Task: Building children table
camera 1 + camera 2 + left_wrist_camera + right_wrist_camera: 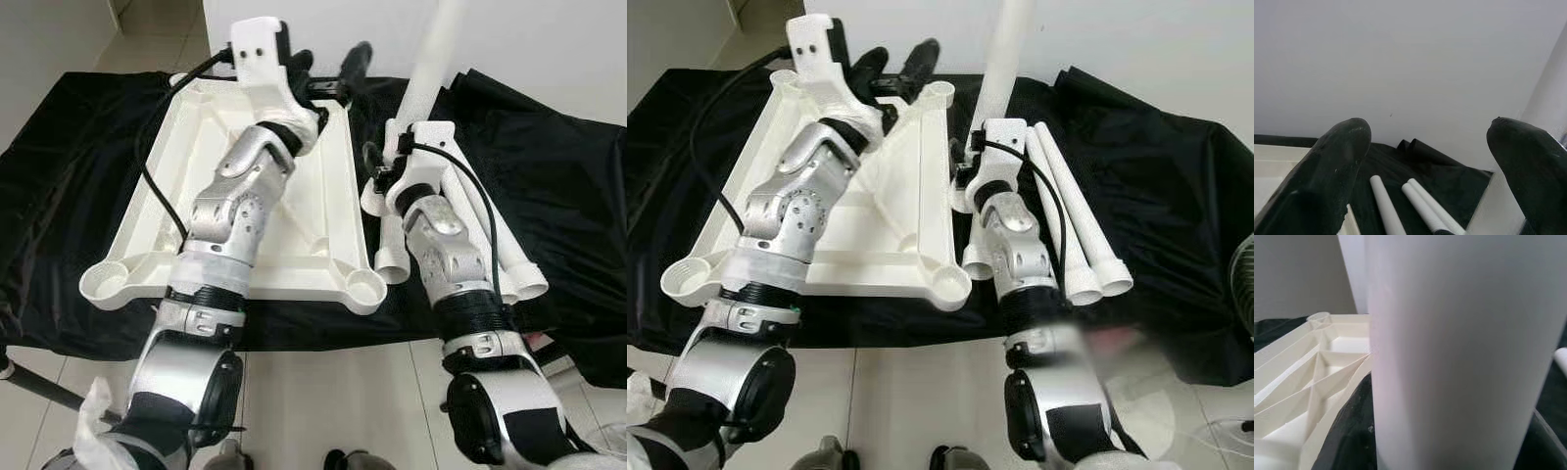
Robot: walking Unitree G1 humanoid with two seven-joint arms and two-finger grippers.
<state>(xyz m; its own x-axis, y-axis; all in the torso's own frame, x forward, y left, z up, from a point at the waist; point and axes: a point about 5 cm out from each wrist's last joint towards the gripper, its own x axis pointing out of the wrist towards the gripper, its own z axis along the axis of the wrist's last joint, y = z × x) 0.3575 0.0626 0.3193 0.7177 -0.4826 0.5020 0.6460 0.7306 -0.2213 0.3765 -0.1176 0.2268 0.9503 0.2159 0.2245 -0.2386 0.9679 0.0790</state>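
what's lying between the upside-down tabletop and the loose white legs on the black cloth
In the eye views, the right gripper holds one white leg upright there, between the tabletop and the loose legs; another leg end lies beneath the arm.

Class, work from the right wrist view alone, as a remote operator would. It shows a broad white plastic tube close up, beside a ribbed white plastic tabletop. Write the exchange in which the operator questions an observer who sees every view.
Operator: Is my tube standing or lying?
Observer: The white plastic tube stands nearly upright, with the right gripper closed round it low down.
Operator: Where is the other gripper?
Observer: The left gripper hovers open over the far right corner of the upturned white tabletop.
Operator: Are there more legs?
Observer: Yes, more white tubes lie on the black cloth, to the right of the right arm.
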